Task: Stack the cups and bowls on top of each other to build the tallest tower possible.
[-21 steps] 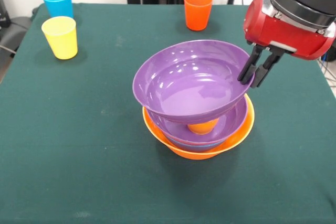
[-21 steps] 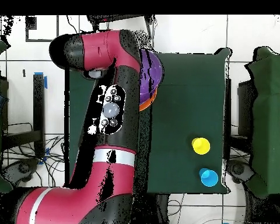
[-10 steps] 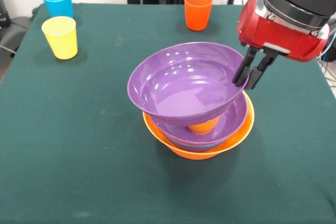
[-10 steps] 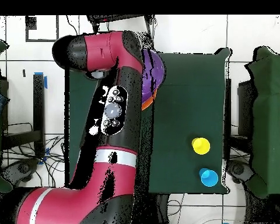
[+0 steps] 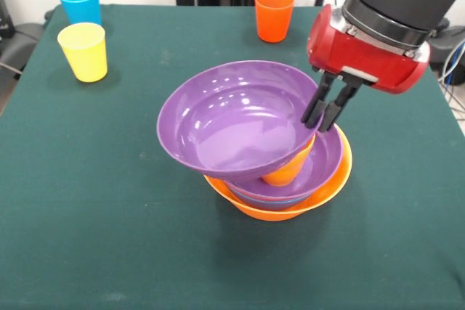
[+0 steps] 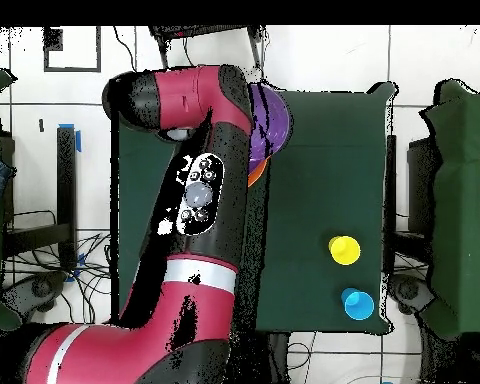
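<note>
While the upper bowl hangs tilted: the lines below fix what the next move turns on.
Hand (image 5: 325, 112): fingers closed on the right rim of the upper purple bowl (image 5: 236, 121).
Bowl's place: leaning over the pile (image 5: 280, 183), its lower side touching an orange cup (image 5: 289, 169) that stands in the second purple bowl (image 5: 320, 168).
Offset: its middle lies left of the pile's.
Base: orange bowl (image 5: 327, 194) on the worktop (image 5: 109, 201).
Judgement: it is going left, away from the pile.
</note>
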Available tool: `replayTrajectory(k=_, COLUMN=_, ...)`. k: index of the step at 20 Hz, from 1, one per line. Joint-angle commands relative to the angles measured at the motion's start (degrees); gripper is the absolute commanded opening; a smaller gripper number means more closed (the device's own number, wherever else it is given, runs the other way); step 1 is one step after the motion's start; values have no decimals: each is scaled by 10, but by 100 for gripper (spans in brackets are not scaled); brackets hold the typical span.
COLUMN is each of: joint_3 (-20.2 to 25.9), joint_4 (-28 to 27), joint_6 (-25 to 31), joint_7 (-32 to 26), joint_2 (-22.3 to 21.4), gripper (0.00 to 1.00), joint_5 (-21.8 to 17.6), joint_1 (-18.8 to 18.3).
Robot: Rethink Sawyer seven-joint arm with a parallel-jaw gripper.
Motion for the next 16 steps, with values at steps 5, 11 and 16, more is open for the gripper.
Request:
replayTrajectory(k=5, joint_3=-17, joint_4=36, joint_6=-7, joint_7=115, joint_2=11, gripper=0, joint_5=-21, joint_1=23)
replayTrajectory(k=11, joint_3=-43, joint_4=20, joint_6=-4, joint_7=132, joint_2=29, gripper=0, joint_5=-20, joint_1=35)
replayTrajectory(k=16, joint_3=-62, joint_4=8, joint_6=11, joint_7=135, joint_2=39, gripper=0, joint_5=-18, joint_1=45)
